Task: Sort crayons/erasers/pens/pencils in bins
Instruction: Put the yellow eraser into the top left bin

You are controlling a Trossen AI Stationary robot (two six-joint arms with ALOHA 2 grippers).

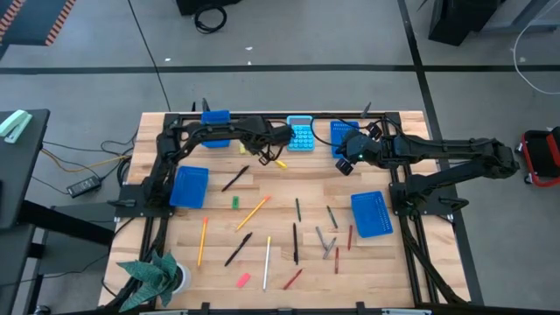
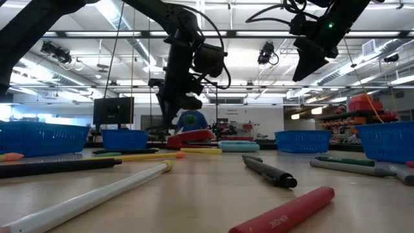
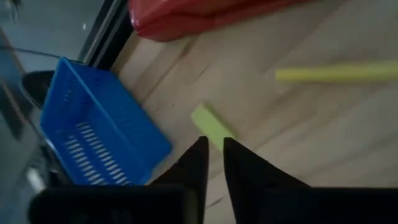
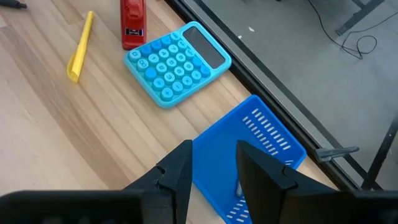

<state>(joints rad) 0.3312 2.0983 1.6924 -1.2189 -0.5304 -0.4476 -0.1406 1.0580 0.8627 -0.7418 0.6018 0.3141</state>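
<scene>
A yellow-green eraser (image 3: 210, 123) lies flat on the wooden table near its far edge, also seen as the yellow block (image 1: 244, 149) in the high view. My left gripper (image 3: 214, 144) slants down at the eraser's near end with a narrow gap between its fingers; whether they touch it I cannot tell. A blue bin (image 3: 99, 130) stands to the left of the eraser. My right gripper (image 4: 212, 163) hangs open and empty above another blue bin (image 4: 249, 149) at the far right. Pens, pencils and crayons lie scattered over the table's near half.
A red stapler (image 3: 205, 15), a yellow stick (image 3: 336, 73) and a light-blue calculator (image 4: 177, 62) lie close to my left gripper. Two more bins (image 1: 189, 185) (image 1: 371, 214) sit at mid-left and mid-right. A green eraser (image 1: 234, 202) and a pink eraser (image 1: 244, 280) lie nearer the front.
</scene>
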